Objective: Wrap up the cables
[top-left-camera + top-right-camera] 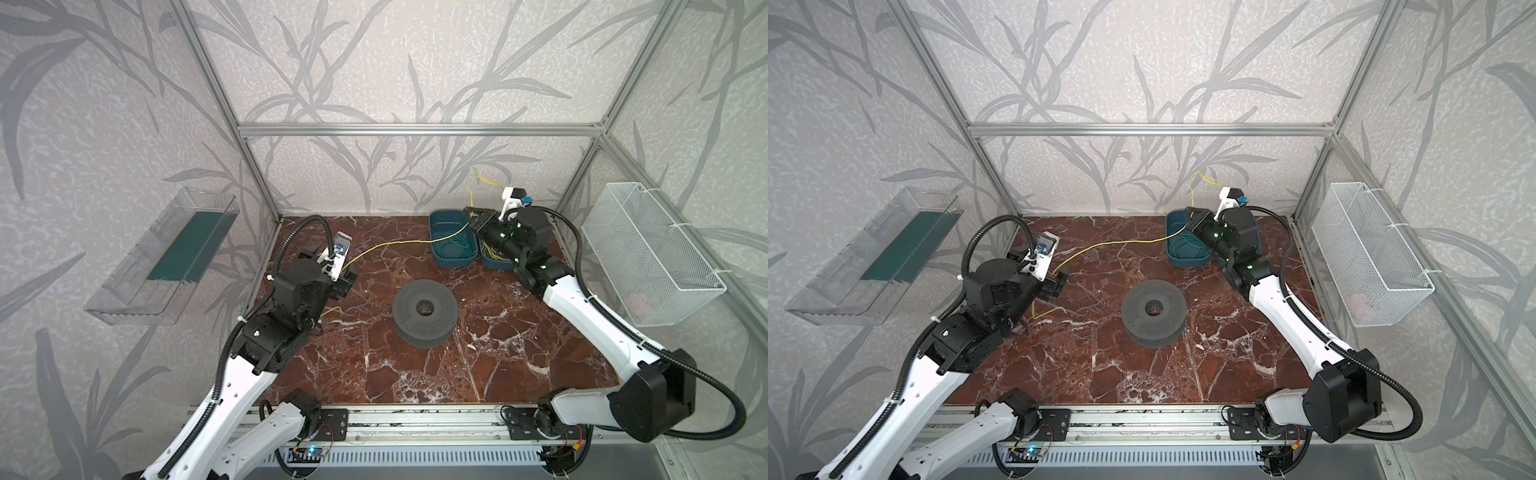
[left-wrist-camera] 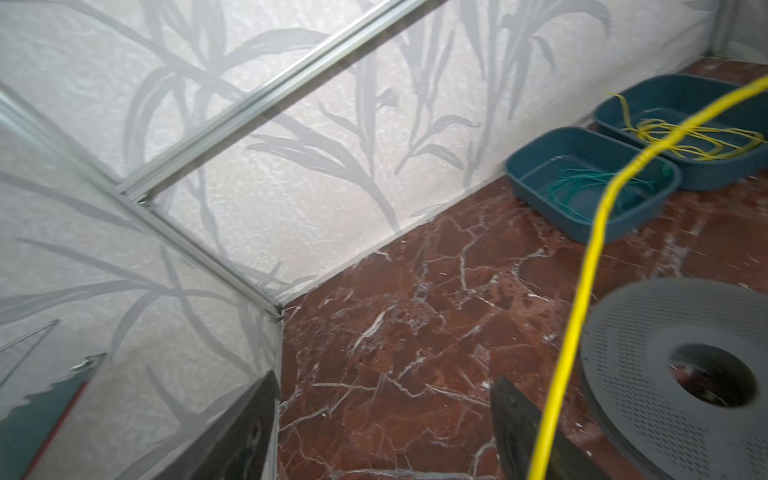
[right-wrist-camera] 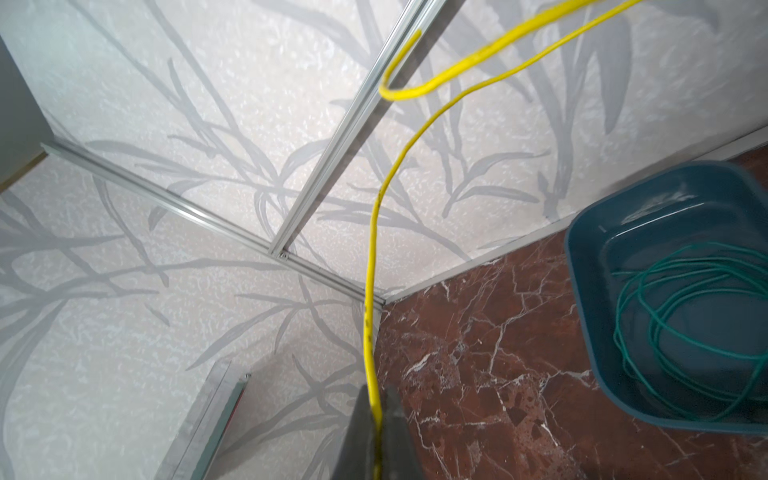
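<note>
Wrapping looked unstarted: spool sat bare on the worktop, yellow cable hung behind it from the right claw, clamped on it, to the left claw, spread wide.

The right hand pinches a yellow cable near a blue tray.

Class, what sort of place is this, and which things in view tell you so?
Probably a robotics lab test cell: an aluminium frame boxes in the tabletop, two robot arms stand on a front rail, and a grey spool sits near blue tubs holding cables.
</note>
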You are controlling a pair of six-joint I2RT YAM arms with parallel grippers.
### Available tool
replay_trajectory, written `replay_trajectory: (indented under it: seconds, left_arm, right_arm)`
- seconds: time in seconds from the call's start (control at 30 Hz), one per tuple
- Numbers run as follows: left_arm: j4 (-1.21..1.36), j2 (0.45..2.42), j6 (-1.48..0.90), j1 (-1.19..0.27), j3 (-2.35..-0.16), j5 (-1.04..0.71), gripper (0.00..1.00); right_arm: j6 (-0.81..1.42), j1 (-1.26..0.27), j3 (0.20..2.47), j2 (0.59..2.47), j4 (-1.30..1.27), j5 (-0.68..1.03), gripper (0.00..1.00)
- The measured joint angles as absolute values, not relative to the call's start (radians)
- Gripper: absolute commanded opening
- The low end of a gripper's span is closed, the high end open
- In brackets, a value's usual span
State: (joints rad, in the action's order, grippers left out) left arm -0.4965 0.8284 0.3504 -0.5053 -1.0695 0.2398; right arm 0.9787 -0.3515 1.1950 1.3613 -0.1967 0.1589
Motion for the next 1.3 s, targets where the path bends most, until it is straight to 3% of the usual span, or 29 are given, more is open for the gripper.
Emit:
replay_trajectory:
  seconds: [0.23, 0.6, 0.97, 1.07, 1.17, 1.3]
  left_arm:
    - [-0.583, 0.837, 0.385, -0.517, -1.009, 0.025, 0.96]
    - [-0.54, 0.764, 0.423, -0.523, -1.126, -0.012, 0.99]
    - [-0.368, 1.02, 0.499, -0.716, -1.245, -0.016, 0.99]
    - [-0.275, 1.108, 0.525, -0.728, -1.256, -0.017, 0.94]
    - [-0.192, 1.198, 0.541, -0.728, -1.258, -0.019, 0.77]
    - [-0.125, 1.295, 0.544, -0.727, -1.262, -0.032, 0.62]
  right_arm:
    - [1.016, -0.307, 1.328, 1.417, -0.217, 0.168, 0.0]
    - [1.049, -0.374, 1.34, 1.497, -0.242, 0.21, 0.0]
    - [1.015, -0.498, 1.344, 1.523, -0.241, 0.203, 0.0]
    - [1.016, -0.522, 1.343, 1.525, -0.242, 0.2, 0.0]
    - [1.016, -0.552, 1.333, 1.525, -0.256, 0.199, 0.0]
    - [1.016, -0.586, 1.306, 1.524, -0.269, 0.199, 0.0]
